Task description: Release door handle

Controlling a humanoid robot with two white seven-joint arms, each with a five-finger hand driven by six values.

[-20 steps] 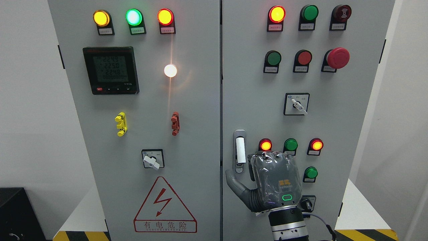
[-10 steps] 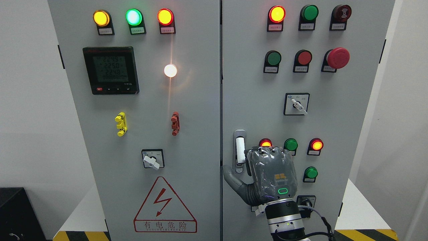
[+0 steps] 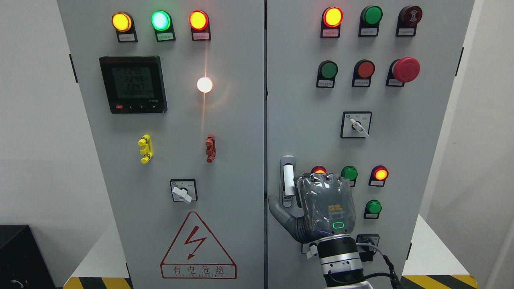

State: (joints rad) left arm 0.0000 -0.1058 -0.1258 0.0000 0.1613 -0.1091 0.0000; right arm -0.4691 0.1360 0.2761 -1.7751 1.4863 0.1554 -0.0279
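The right hand (image 3: 321,208) is coming in from the bottom edge and is resting against the right cabinet door (image 3: 401,160), its back turned toward the camera. The door handle (image 3: 288,179), a white vertical bar in a grey plate, is sitting near the left edge of this door, and the hand is lying just beside it, on the handle's right and a little lower. The fingers are bending in toward the handle, but I cannot tell if they are clamping it; the thumb (image 3: 277,209) is sticking out apart, below the handle
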